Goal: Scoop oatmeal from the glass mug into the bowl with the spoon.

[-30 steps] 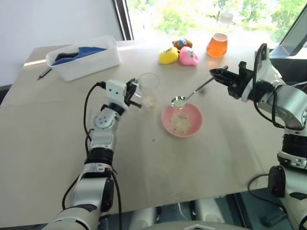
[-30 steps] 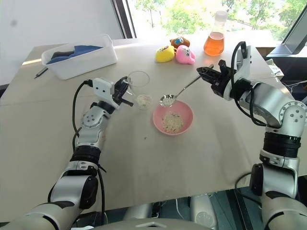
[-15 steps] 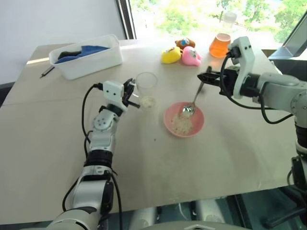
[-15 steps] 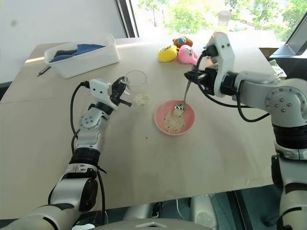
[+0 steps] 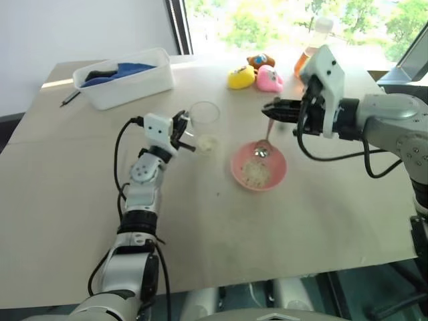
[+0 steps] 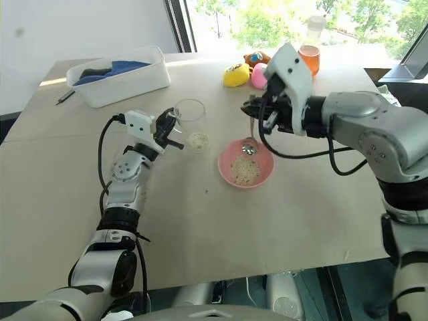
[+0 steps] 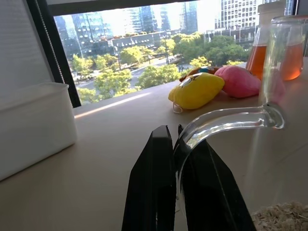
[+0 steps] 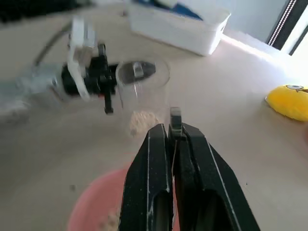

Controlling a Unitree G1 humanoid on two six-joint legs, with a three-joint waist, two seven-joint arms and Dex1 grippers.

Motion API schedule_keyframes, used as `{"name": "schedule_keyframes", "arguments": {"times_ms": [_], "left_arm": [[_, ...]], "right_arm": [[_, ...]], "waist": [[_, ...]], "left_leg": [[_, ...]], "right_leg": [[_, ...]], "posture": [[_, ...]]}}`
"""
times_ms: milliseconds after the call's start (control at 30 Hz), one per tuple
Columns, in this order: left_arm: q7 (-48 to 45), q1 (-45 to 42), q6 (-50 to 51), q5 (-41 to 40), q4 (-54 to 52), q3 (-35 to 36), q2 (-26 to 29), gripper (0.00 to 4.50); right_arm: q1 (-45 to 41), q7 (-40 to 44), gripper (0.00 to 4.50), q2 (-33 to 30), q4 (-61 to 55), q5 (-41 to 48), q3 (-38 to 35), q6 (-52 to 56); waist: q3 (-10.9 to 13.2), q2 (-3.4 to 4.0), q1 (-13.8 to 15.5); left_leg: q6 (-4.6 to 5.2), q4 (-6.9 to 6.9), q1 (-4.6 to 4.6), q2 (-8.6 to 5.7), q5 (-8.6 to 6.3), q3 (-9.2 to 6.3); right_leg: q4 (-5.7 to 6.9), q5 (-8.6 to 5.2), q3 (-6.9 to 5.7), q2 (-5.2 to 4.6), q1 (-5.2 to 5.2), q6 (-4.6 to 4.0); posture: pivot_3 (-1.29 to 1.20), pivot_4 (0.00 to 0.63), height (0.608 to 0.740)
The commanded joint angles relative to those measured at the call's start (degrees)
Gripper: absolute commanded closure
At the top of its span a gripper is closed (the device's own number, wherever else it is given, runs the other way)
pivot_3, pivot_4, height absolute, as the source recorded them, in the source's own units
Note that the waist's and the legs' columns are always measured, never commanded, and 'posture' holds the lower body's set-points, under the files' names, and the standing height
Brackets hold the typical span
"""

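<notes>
The glass mug (image 5: 204, 122) stands upright left of the pink bowl (image 5: 237, 167), with a little oatmeal (image 5: 208, 142) at its bottom. My left gripper (image 5: 183, 133) is shut on the mug's curved glass handle (image 7: 226, 122). My right gripper (image 5: 271, 110) hovers above the bowl's far rim, shut on the top of the spoon (image 5: 267, 138). The spoon hangs steeply, its oval end down inside the bowl over a heap of oat flakes (image 5: 255, 174). In the right wrist view the handle's tip (image 8: 175, 119) pokes out between the shut fingers.
A white tub (image 5: 124, 79) holding blue cloth sits at the back left, with a dark pen (image 5: 70, 98) beside it. Yellow (image 5: 241, 77) and pink (image 5: 271, 79) toys and a flask of orange liquid (image 5: 306, 61) stand behind my right arm.
My right gripper rolled and shifted left over the bowl. The spoon went from nearly level with oats in it to hanging steeply in the bowl. Left gripper and mug stayed put.
</notes>
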Motion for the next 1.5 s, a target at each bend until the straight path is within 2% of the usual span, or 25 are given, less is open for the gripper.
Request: {"name": "schedule_keyframes", "arguments": {"times_ms": [33, 200, 333, 367, 500, 767, 867, 967, 1200, 1500], "left_arm": [[0.0, -0.1, -0.9, -0.7, -2.4, 0.1, -0.1, 4.39], [0.0, 0.7, -0.9, -0.6, -2.8, 0.0, -0.6, 4.39], [0.1, 1.3, -0.6, -0.6, -3.9, -0.1, -1.1, 4.39], [0.2, 1.4, -0.5, -0.6, -4.1, -0.2, -1.1, 4.39], [0.9, 2.6, -0.2, -0.7, -5.7, -0.2, -1.7, 4.39], [1.4, 6.9, 2.3, -1.6, -10.9, 0.0, -1.9, 4.39], [1.6, 8.0, 3.0, -1.5, -11.7, 0.3, -1.6, 4.5], [1.9, 8.6, 3.5, -1.5, -12.1, 0.4, -1.3, 4.5], [2.6, 10.2, 4.3, -1.5, -13.1, 0.3, -1.1, 4.5], [4.3, 16.4, 7.2, -2.6, -20.0, 2.0, -0.9, 4.5]], "right_arm": [[-4.4, -12.6, 4.5, 7.2, 8.7, 10.0, -13.9, 6.6], [-12.3, -26.3, 4.5, 17.8, 16.6, 18.7, -22.7, 7.9], [-16.1, -31.3, 4.5, 24.5, 20.1, 19.7, -23.4, 5.3], [-16.2, -31.4, 4.5, 25.4, 20.3, 19.2, -22.9, 4.9], [-11.4, -24.0, 4.5, 25.0, 19.6, 8.5, -13.3, 1.5], [-10.7, -16.1, 4.5, 26.7, 21.9, -0.1, -8.1, -4.1], [-10.7, -14.9, 3.46, 28.0, 21.5, -0.6, -7.8, -4.0], [-10.8, -14.7, 2.06, 29.0, 21.4, -1.2, -8.7, -4.4], [-12.2, -17.0, 2.06, 31.0, 21.1, 1.2, -14.7, -4.9], [-8.7, -19.7, 2.06, 27.3, 21.4, 0.4, -20.3, -4.5]], "waist": [[0.0, 0.0, 0.1], [0.0, 0.03, -0.1], [0.0, 0.05, -0.3], [0.0, 0.05, -0.3], [0.0, 0.04, -0.2], [0.0, 0.06, -0.6], [0.0, 0.06, -1.2], [0.0, 0.06, -1.3], [0.0, 0.06, -1.4], [0.0, 0.06, -1.5]], "left_leg": [[0.0, 0.08, -0.03, 0.01, 0.0, -0.01], [0.0, 0.2, -0.06, -0.06, 0.0, -0.02], [0.0, 0.19, -0.06, -0.06, 0.0, -0.03], [0.0, 0.19, -0.06, -0.07, 0.0, -0.02], [0.01, 0.21, -0.07, -0.14, 0.0, -0.04], [0.0, 0.24, -0.07, -0.13, 0.0, -0.05], [0.0, 0.28, -0.06, -0.13, 0.0, -0.05], [0.0, 0.28, -0.04, -0.13, 0.0, -0.07], [0.0, 0.3, -0.04, -0.14, 0.0, -0.07], [0.0, 0.3, -0.02, -0.13, 0.0, -0.07]], "right_leg": [[0.02, 0.0, 0.0, 0.0, 0.0, 0.01], [0.12, 0.03, 0.01, 0.0, -0.03, 0.06], [0.13, 0.03, 0.01, 0.03, -0.03, 0.06], [0.14, 0.03, 0.01, 0.03, -0.03, 0.05], [0.15, 0.03, 0.02, 0.01, -0.01, 0.06], [0.5, 0.03, 0.03, 0.03, -0.04, 0.06], [0.54, 0.03, 0.04, 0.02, -0.04, 0.06], [0.54, 0.03, 0.04, 0.02, -0.04, 0.06], [0.6, 0.03, 0.04, 0.01, -0.04, 0.06], [0.58, 0.03, 0.06, 0.0, -0.04, 0.06]], "posture": [[0.0, 0.15, 0.74], [0.0, 0.15, 0.74], [0.0, 0.15, 0.74], [0.0, 0.15, 0.74], [0.0, 0.15, 0.74], [0.0, 0.15, 0.74], [0.0, 0.15, 0.74], [0.0, 0.15, 0.74], [0.0, 0.15, 0.74], [0.0, 0.15, 0.74]]}}
